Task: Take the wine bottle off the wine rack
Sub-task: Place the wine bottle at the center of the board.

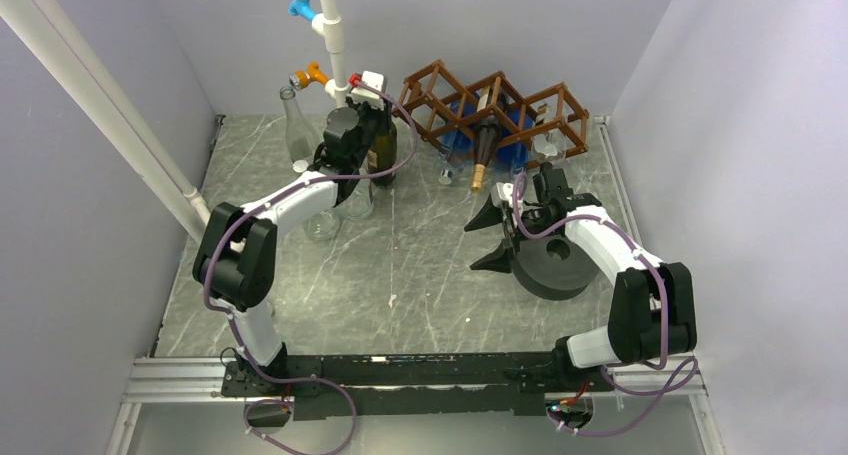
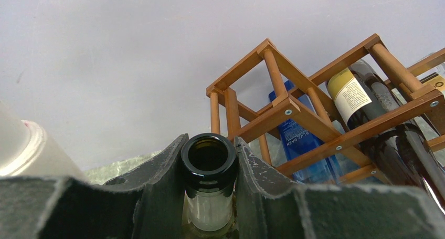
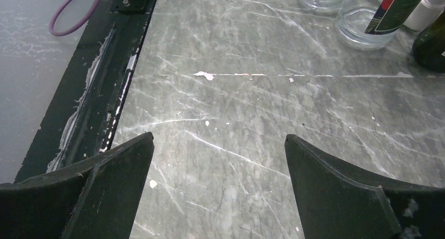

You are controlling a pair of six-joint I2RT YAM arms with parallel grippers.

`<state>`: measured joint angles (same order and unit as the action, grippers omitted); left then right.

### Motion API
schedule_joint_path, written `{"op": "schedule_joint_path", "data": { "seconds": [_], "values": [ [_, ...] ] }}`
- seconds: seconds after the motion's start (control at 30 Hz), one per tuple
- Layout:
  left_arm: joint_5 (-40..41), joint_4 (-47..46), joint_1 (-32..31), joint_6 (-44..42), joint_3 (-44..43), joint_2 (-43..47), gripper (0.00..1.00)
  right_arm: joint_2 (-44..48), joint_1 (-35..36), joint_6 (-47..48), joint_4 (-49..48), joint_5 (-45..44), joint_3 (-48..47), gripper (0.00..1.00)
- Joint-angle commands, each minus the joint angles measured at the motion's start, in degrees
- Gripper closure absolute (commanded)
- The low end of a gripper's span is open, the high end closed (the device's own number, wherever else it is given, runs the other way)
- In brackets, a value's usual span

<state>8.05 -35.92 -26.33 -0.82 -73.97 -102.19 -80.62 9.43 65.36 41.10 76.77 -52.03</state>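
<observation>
Grey marble tabletop, scuffed, white fleck mid-surface. Empty clear bottle upright back left. Clear glass jar in front of it, second jar just beside. White pipe at back wall, blue fitting above orange fitting. Dark grey round block on right side. Black rail along near edge.

The middle of the desk lies bare, with room for a pincer to sweep through. Along the back the rack blocks the way, a bottle neck jutting forward from it. Left of it stand a dark bottle, a clear bottle and a white pipe. A grey roll sits at right.
</observation>
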Motion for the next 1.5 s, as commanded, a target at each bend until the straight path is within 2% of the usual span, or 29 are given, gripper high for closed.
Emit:
{"op": "schedule_joint_path", "data": {
  "seconds": [0.0, 0.23, 0.73, 0.9, 1.17, 1.47],
  "values": [
    [0.2, -9.2, 0.4, 0.5, -2.2, 2.3, 1.00, 0.0, -0.3, 2.0, 0.5, 1.5, -1.9, 0.02],
    [-0.2, -9.8, 0.8, 3.2, -1.1, 2.3, 1.00, 0.0, -0.3, 1.9, 0.4, 1.5, -1.8, 0.02],
    [-0.3, -8.7, 0.9, 1.9, 0.7, 3.9, 1.00, -0.2, -0.4, 1.9, 0.3, 1.5, -1.8, 0.01],
    [0.6, -8.2, 0.9, 1.8, 1.5, 4.3, 0.85, -0.2, -0.4, 1.9, 0.4, 1.4, -1.8, 0.02],
    [0.7, -7.8, 0.9, 2.0, 2.7, 5.9, 0.54, -0.2, -0.4, 2.1, 0.5, 1.3, -1.8, 0.02],
    [0.4, -4.9, 0.8, 3.1, 3.7, 9.5, 0.30, 0.1, -0.5, 2.7, 1.2, 1.1, -2.2, 0.02]
  ]
}}
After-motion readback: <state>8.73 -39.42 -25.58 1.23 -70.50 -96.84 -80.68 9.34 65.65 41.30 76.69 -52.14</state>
